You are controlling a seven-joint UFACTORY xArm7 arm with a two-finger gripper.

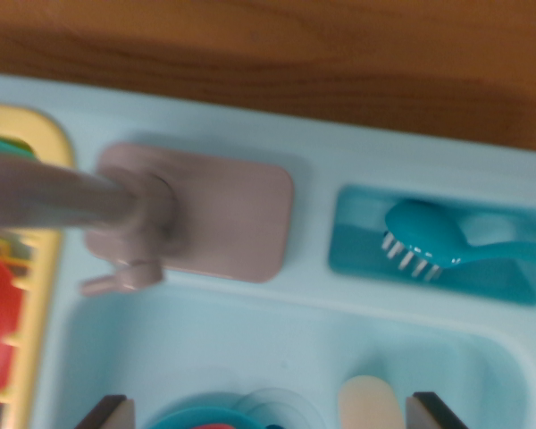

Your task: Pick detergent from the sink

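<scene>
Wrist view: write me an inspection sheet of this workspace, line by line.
Surface: pale blue toy sink unit on a brown wooden top.
Job's things: cream object at the basin's bottom edge, possibly the detergent; cannot confirm.
Clutter: grey faucet on its mauve base; teal brush in a side tray; yellow rack with a red item at the wrist view's left.
Grippers: gripper fingertips apart, holding nothing.
Cables: nothing seen.
Surroundings: nothing seen beyond the wood.

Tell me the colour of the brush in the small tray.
Teal with white bristles, seen in the wrist view.
</scene>
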